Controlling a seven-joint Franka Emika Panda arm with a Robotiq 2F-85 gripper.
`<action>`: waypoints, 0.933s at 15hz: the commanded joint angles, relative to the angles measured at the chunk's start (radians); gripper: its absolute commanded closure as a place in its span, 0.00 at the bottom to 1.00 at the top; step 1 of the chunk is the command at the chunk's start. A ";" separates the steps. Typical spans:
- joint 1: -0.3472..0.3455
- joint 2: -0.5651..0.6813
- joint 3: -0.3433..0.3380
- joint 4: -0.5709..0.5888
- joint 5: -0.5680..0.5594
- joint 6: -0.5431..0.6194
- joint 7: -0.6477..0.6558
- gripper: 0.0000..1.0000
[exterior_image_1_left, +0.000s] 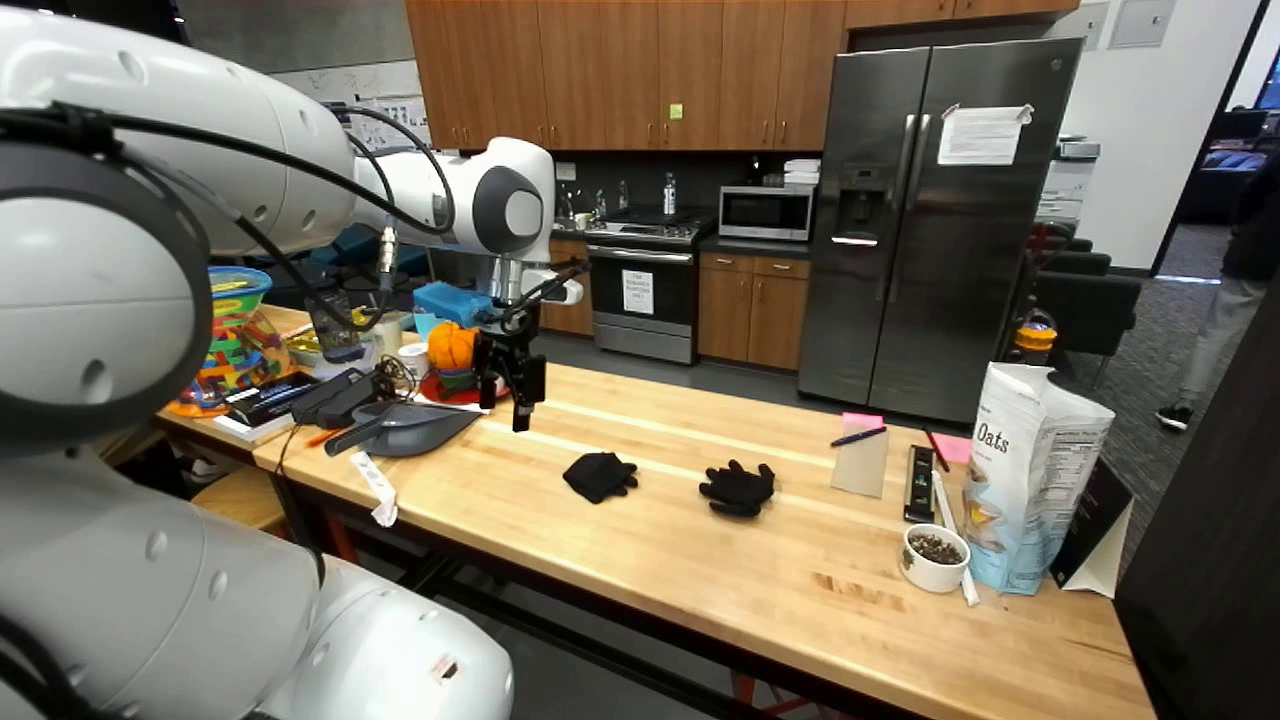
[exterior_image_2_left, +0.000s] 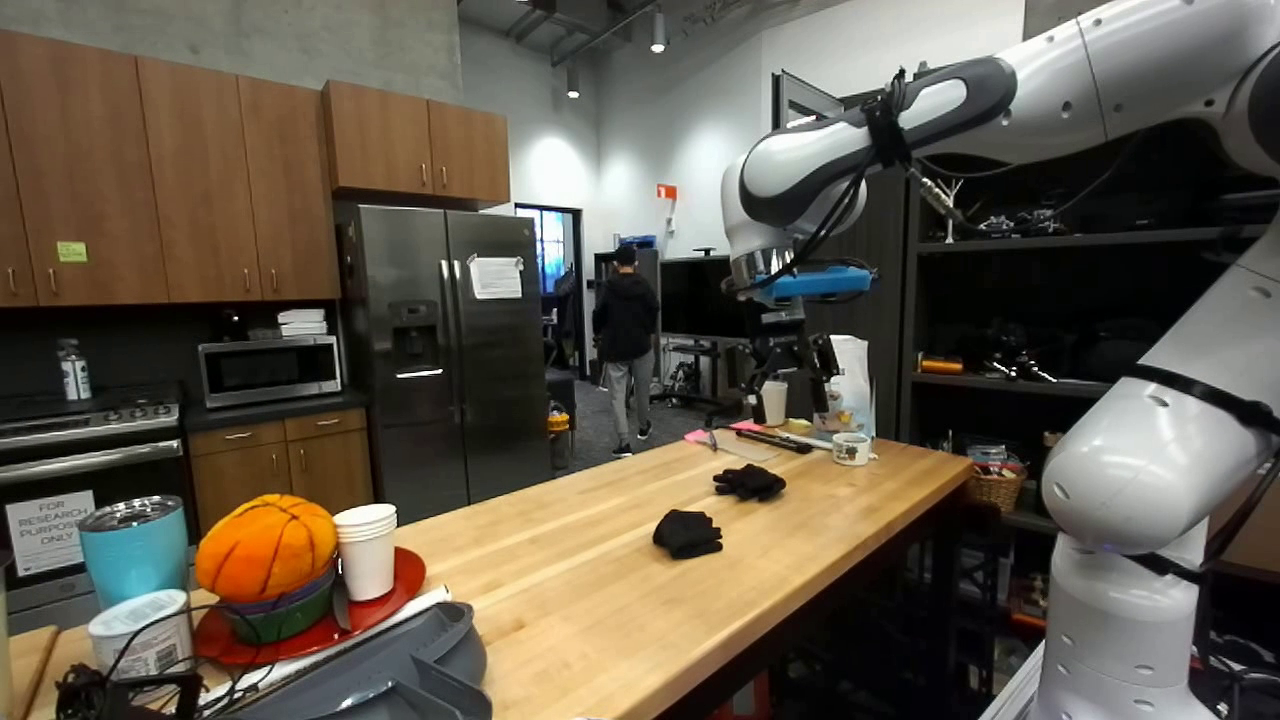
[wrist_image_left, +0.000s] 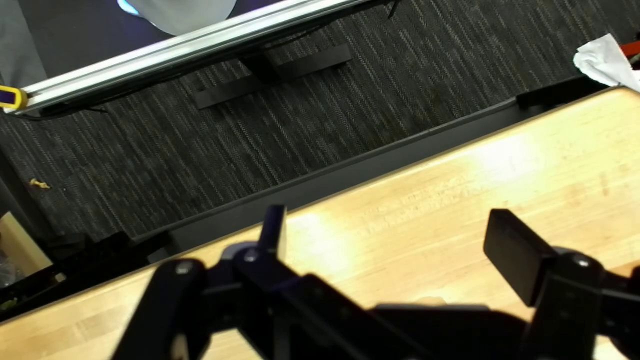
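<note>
Where your gripper (exterior_image_1_left: 504, 415) hangs, in an exterior view: raised over the wooden table (exterior_image_1_left: 640, 560), jaws standing apart.
Folded glove (exterior_image_1_left: 600, 477): black, bunched on the table, lower than your gripper and to its right as you look at it; the two do not touch.
Spread glove (exterior_image_1_left: 738, 488): black as well, farther right, near the folded one and apart from it.
Both sides of the gloves: a gray dustpan (exterior_image_1_left: 425, 430) lies to their left, while an oats bag (exterior_image_1_left: 1035, 480) and a white bowl (exterior_image_1_left: 928, 575) stand to their right.
Gloves, in an exterior view: both lie below your gripper in the picture and somewhat to its left, the spread one closer to it here; white paper cups (exterior_image_2_left: 367, 560) stand on a red plate (exterior_image_2_left: 405, 588) well to the left.
Wrist view: your fingers (wrist_image_left: 520, 257) come in from the bottom, far apart, wood showing between them; past the slanting table edge you see dark carpet (wrist_image_left: 280, 150) and a silver rail (wrist_image_left: 165, 53).
Nearer glove: you cannot tell which.
</note>
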 joint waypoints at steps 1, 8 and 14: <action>-0.001 0.000 0.001 0.002 0.000 -0.002 -0.001 0.00; -0.015 -0.003 0.011 0.007 0.008 0.073 0.051 0.00; -0.033 0.052 0.023 0.047 -0.036 0.302 0.142 0.00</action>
